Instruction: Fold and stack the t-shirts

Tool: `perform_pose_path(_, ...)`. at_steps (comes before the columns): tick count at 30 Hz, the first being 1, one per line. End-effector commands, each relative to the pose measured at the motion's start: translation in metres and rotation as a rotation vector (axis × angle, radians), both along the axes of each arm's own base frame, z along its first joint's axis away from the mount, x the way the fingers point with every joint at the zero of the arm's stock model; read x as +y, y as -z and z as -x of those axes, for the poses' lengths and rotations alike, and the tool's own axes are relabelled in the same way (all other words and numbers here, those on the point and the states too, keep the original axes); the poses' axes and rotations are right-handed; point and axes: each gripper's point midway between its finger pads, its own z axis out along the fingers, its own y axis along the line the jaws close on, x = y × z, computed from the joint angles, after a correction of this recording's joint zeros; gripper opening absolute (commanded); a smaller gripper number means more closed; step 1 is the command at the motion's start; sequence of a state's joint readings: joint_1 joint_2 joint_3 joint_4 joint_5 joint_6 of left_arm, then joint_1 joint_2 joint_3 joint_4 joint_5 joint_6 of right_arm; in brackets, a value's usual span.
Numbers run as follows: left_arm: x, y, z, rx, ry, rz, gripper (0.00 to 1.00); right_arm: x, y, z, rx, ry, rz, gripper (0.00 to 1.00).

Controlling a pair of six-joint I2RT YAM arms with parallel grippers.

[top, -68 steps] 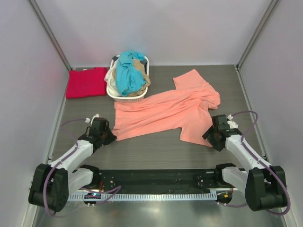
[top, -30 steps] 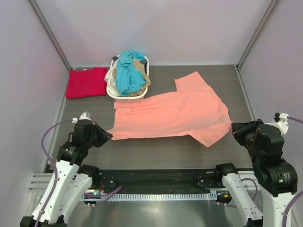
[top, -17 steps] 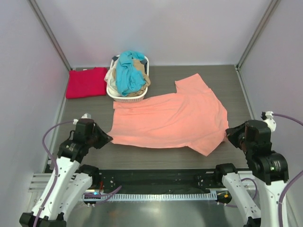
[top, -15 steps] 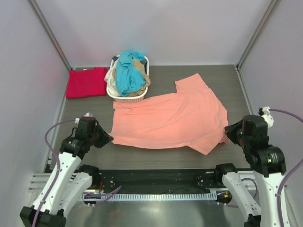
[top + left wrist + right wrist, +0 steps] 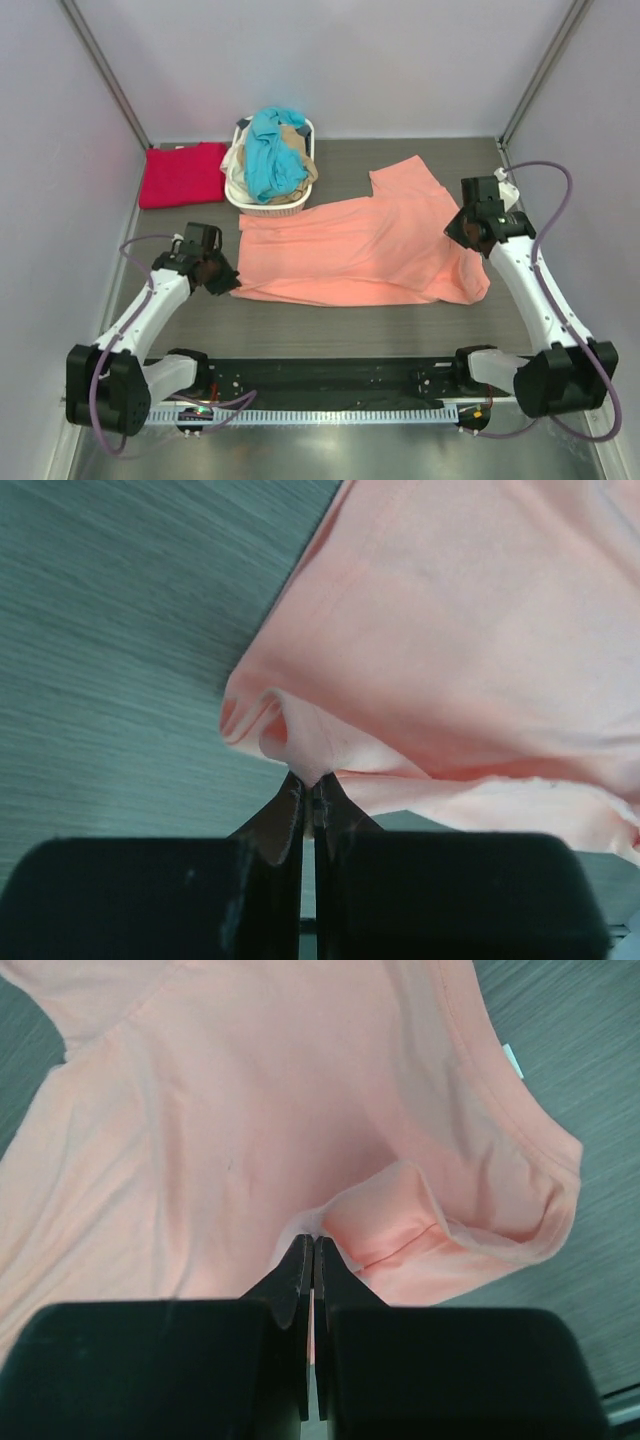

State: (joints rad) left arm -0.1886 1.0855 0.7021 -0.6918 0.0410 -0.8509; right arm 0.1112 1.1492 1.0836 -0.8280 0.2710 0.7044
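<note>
The left tool (image 5: 308, 792) and right tool (image 5: 313, 1252) each clamp the pink shirt (image 5: 350, 250); its white label (image 5: 512, 1061) is too small to read.

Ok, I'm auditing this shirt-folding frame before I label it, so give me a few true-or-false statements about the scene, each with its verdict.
1. The left fingers are shut on a corner of the salmon-pink cloth t-shirt. True.
2. The right fingers hang open above bare wood. False: they are shut on a pinch of the same shirt, near its collar.
3. The crimson red shirt lies inside the white oval plastic laundry basket. False: it lies folded on the table, left of the basket in the top view.
4. The teal blue shirt sits on top in the basket. True.
</note>
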Motion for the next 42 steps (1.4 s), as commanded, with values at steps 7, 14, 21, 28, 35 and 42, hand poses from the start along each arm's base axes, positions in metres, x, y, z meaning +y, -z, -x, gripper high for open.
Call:
perform_pose_path(7, -0.006, 0.001, -0.069, -0.037, 0.069, 0.020, 0.12, -0.011, 0.009, -0.098, -0.030, 0.021, 0.126, 0.10)
perform_pose_path(14, 0.013, -0.034, -0.068, -0.124, 0.030, -0.070, 0.76, -0.049, 0.024, -0.093, 0.052, 0.072, 0.162, 1.00)
perform_pose_path(21, 0.020, -0.010, -0.020, -0.143, -0.087, -0.026, 0.68, -0.031, 0.047, -0.021, 0.037, 0.060, -0.032, 0.99)
perform_pose_path(28, 0.010, 0.021, -0.001, -0.139, -0.079, 0.045, 0.67, -0.022, 0.095, 0.034, 0.087, 0.058, -0.082, 0.91)
perform_pose_path(35, 0.012, 0.034, -0.012, -0.145, -0.086, 0.027, 0.67, -0.020, 0.133, 0.047, 0.168, 0.059, -0.099, 0.87)
perform_pose_path(42, 0.011, 0.051, -0.018, -0.119, -0.089, 0.026, 0.59, -0.026, 0.156, 0.046, 0.197, 0.072, -0.093, 0.67)
